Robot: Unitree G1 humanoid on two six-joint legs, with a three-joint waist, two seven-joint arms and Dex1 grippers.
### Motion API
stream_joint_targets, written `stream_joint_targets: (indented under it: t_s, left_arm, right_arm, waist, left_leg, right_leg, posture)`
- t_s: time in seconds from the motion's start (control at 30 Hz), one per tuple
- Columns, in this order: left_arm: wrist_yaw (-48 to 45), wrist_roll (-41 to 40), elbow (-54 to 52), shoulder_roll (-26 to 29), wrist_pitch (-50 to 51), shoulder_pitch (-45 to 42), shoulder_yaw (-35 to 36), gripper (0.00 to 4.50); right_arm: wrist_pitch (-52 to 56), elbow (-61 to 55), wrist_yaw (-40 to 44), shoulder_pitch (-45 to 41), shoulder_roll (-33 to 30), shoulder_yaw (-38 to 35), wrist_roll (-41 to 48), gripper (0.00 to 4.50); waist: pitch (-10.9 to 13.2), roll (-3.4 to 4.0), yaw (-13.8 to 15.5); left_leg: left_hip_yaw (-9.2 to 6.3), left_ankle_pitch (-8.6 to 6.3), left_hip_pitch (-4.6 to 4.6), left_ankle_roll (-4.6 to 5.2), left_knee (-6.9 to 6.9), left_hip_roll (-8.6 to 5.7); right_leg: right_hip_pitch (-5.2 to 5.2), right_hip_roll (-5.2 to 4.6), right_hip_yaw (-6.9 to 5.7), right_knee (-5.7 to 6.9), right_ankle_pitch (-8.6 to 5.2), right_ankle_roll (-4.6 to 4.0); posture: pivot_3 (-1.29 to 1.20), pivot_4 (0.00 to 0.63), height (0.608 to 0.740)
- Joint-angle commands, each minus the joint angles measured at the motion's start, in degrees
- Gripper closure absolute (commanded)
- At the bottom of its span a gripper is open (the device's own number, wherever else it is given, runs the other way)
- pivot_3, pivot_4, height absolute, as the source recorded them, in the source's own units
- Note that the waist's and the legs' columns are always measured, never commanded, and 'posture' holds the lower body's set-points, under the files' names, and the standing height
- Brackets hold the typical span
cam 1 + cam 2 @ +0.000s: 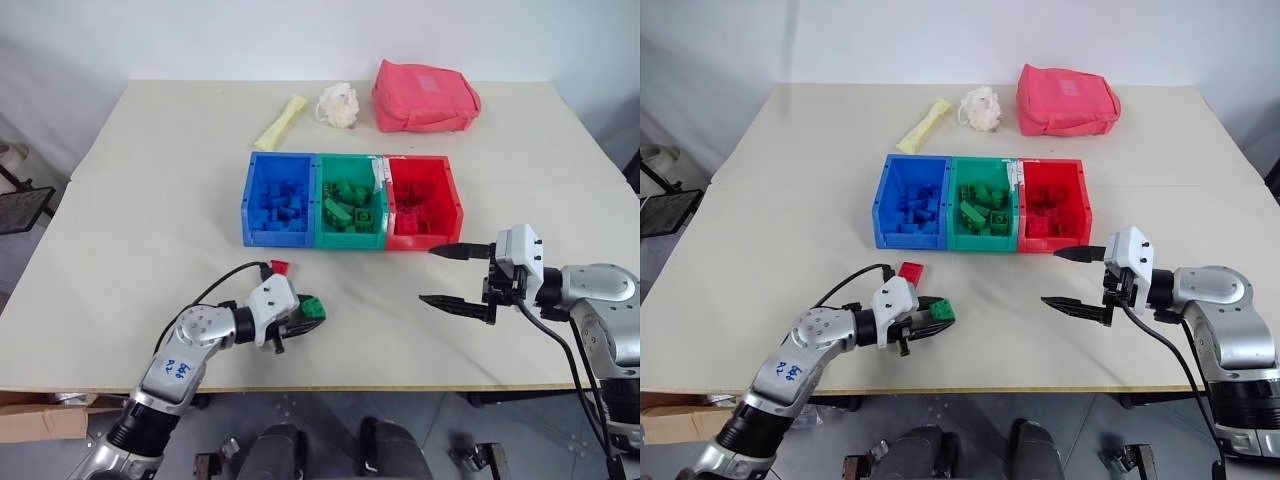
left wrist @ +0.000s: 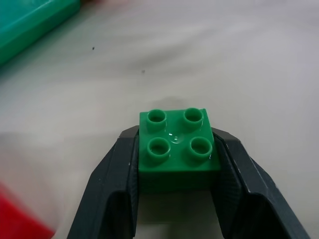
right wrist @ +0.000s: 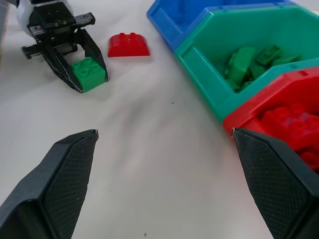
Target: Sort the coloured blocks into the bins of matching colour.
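Blue bin [image 1: 278, 200]: holds blue blocks.
Green bin [image 1: 350, 205]: holds green blocks.
Red bin [image 1: 421, 202]: holds red blocks; the three bins are joined in a row on the tabletop [image 1: 140, 220].
Left gripper [image 1: 303, 318]: jaws clenched on a green block [image 2: 177, 148], near the tabletop's front.
Red block [image 3: 129, 45]: loose on the tabletop, just beside the left gripper.
Right gripper [image 1: 447, 276]: jaws spread wide, holding nothing, in front of the red bin.

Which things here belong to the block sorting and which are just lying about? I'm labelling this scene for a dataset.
Part of the job:
- green block, clamped in the left gripper
- red block, loose on the table
- blue bin, green bin, red bin
- right gripper, open, holding nothing

Lying about:
- red pouch
- white fluffy ball
- yellow packet
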Motion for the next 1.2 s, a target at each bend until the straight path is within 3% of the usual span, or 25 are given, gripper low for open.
stream_joint_targets:
  t_s: [0.03, 0.2, 0.33, 0.5, 0.53, 0.73, 0.8, 0.9, 1.2]
  left_arm:
    - [2.51, -1.35, -0.45, -3.96, -0.13, -5.44, 1.03, 2.96]
    - [6.21, 0.17, 6.4, -9.76, -3.32, -13.88, 2.15, 2.96]
    - [9.97, 2.66, 20.91, -14.6, -11.35, -25.6, 3.37, 2.96]
    - [11.49, 4.77, 33.61, -16.96, -19.64, -32.43, 3.8, 2.96]
    - [11.87, 5.14, 36.66, -17.61, -21.36, -34.15, 3.87, 2.24]
    - [10.08, 4.81, 41.92, -17.98, -25.41, -36.44, 4.53, 0.43]
    - [7.68, 3.07, 38.86, -16.77, -23.77, -34.91, 5.16, 0.03]
    - [4.44, 1.22, 34.98, -15.05, -21.39, -32.89, 5.7, 0.03]
    - [-11.23, -7.59, 14.38, 4.24, -5.57, -15.95, 10.32, 0.03]
  right_arm:
    - [0.31, -3.04, -0.92, 1.07, -1.19, -2.69, 1.68, 0.0]
    - [1.11, -5.49, -4.03, 2.5, 0.07, -4.89, 3.53, 0.0]
    - [1.09, -7.35, -10.01, 2.96, 3.14, -8.82, 5.87, 0.0]
    - [0.89, -8.76, -13.02, 3.45, 3.88, -9.21, 5.77, 0.0]
    - [0.9, -9.06, -13.42, 3.53, 3.88, -9.21, 5.84, 0.0]
    - [1.01, -10.33, -14.72, 4.23, 3.68, -9.1, 6.16, 0.0]
    - [1.17, -10.09, -14.34, 4.15, 3.28, -8.76, 6.18, 0.0]
    - [1.39, -9.57, -13.63, 3.75, 2.9, -8.32, 6.33, 0.0]
    - [-0.25, -3.39, -3.38, 0.69, -0.35, -4.83, 5.98, 0.0]
  waist:
    - [0.0, 0.0, 0.09]
    - [0.0, -0.01, 0.41]
    - [0.02, -0.03, 0.77]
    - [0.02, -0.03, 1.11]
    - [0.03, -0.05, 1.28]
    - [0.03, -0.06, 1.3]
    - [0.03, -0.06, 1.29]
    - [0.03, -0.06, 1.16]
    - [0.03, -0.06, -0.23]
  left_leg:
    - [0.0, 0.0, -0.01, 0.01, 0.01, 0.0]
    - [0.03, 0.02, 0.0, 0.04, 0.04, -0.06]
    - [0.08, 0.05, -0.01, 0.09, 0.05, -0.06]
    - [0.15, 0.07, 0.0, 0.12, 0.0, -0.13]
    - [0.15, 0.07, -0.01, 0.12, -0.01, -0.13]
    - [0.13, 0.1, -0.1, 0.17, 0.02, -0.18]
    - [0.13, 0.1, -0.11, 0.17, 0.02, -0.17]
    - [0.13, 0.1, -0.1, 0.17, 0.02, -0.16]
    - [0.02, 0.1, -0.06, 0.17, 0.05, -0.1]
  right_leg:
    - [0.0, 0.0, -0.01, 0.0, 0.0, 0.01]
    - [0.0, 0.02, -0.11, 0.07, 0.03, 0.05]
    - [-0.02, 0.06, -0.45, 0.11, 0.03, 0.06]
    - [-0.04, 0.02, -0.45, 0.08, 0.06, 0.12]
    - [-0.05, 0.03, -0.46, 0.09, 0.06, 0.12]
    - [-0.07, 0.0, -0.53, 0.04, 0.09, 0.18]
    - [-0.07, 0.01, -0.54, 0.04, 0.09, 0.18]
    - [-0.07, 0.01, -0.53, 0.05, 0.09, 0.18]
    - [-0.02, 0.02, -0.52, 0.07, 0.09, 0.17]
  posture:
    - [0.0, 0.15, 0.74]
    - [0.0, 0.15, 0.74]
    - [0.0, 0.15, 0.74]
    - [0.0, 0.15, 0.74]
    - [0.0, 0.15, 0.74]
    - [0.0, 0.15, 0.74]
    - [0.0, 0.15, 0.74]
    - [0.0, 0.15, 0.74]
    - [0.0, 0.15, 0.74]
